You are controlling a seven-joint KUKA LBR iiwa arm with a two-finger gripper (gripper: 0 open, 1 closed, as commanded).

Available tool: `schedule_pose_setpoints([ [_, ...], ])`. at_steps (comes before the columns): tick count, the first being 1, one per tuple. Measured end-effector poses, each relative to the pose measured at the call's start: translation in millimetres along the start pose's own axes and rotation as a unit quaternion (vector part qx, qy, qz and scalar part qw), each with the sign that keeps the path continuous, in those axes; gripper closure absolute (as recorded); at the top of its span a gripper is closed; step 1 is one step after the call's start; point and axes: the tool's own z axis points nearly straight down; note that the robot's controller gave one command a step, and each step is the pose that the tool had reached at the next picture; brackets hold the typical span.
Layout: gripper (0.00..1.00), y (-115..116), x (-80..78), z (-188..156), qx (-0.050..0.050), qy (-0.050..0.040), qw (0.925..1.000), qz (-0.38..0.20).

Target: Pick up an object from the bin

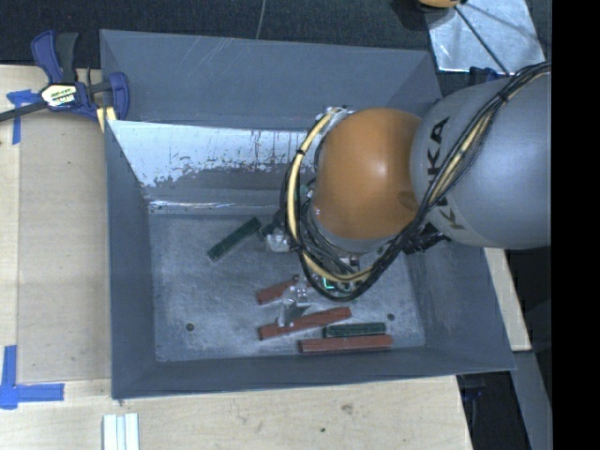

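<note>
Grey metal bin [131, 251] holding five small bars.
Three reddish-brown bars [345, 344], two dark green bars [234, 239]; gripper [298, 300] low among the brown ones, whether open or closed unclear.

bin [131, 279]: matt grey metal, scuffed | wrist cover [361, 172]: glossy orange, smooth | brown bar [345, 344]: matt

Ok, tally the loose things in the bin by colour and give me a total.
Dark green sticks: 2
Reddish-brown sticks: 3
Total: 5 on view; the arm covers part of the bin floor.
</note>
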Motion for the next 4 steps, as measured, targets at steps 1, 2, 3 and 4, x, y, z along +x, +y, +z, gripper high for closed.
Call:
schedule_pose_setpoints([
  [1, 0.00, 0, -1.9, -4, -0.001, -0.0042, 1.0000, 0.001],
  [2, 1.00, -37, -28.6, 94, -0.001, -0.0073, 0.9979, -0.065],
  [3, 1.00, -37, -28.6, 94, -0.001, -0.0073, 0.9979, -0.064],
  [4, 1.00, -51, -12.3, -18, 0.000, -0.0042, 0.9986, -0.053],
])
